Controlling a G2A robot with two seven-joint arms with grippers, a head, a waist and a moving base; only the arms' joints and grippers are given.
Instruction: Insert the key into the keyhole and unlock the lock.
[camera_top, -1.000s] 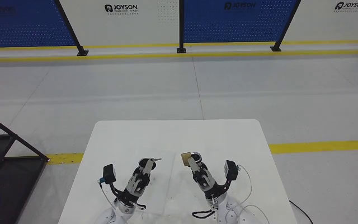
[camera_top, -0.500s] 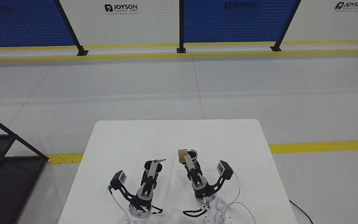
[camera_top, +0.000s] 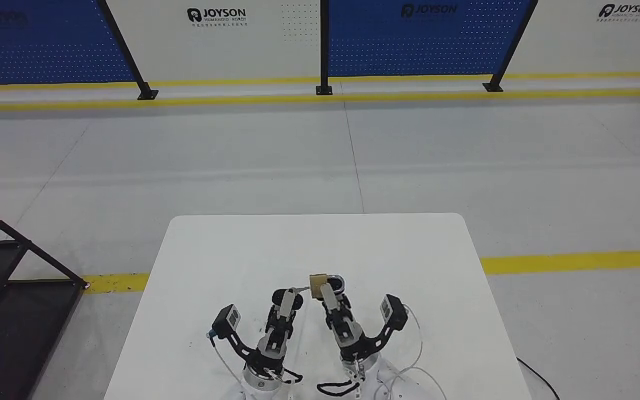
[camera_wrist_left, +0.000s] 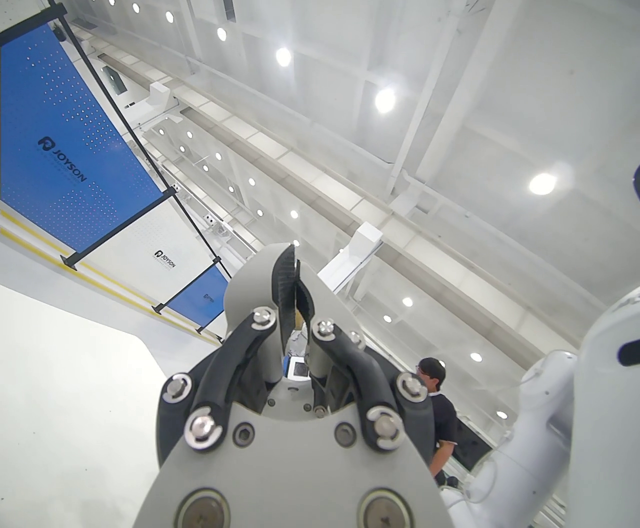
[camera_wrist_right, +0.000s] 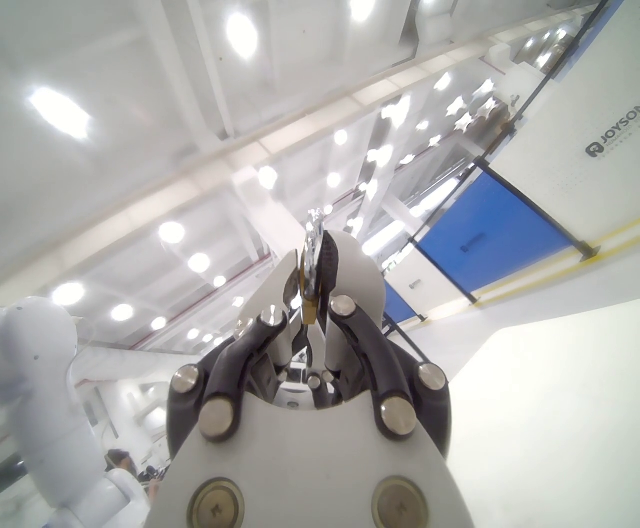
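One brass padlock (camera_wrist_right: 308, 306) is pinched between the right gripper's (camera_wrist_right: 318, 252) jaws. One key (camera_top: 299, 291) is clamped in the left gripper (camera_wrist_left: 293, 272), just beside it.

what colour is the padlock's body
The padlock body is brass gold, clearest in the top view.

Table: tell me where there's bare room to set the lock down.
Bare: the far strip of the table beyond both grippers, and the flanks between each arm and the side edges. Crowded: near middle, left gripper with key beside right gripper with lock.
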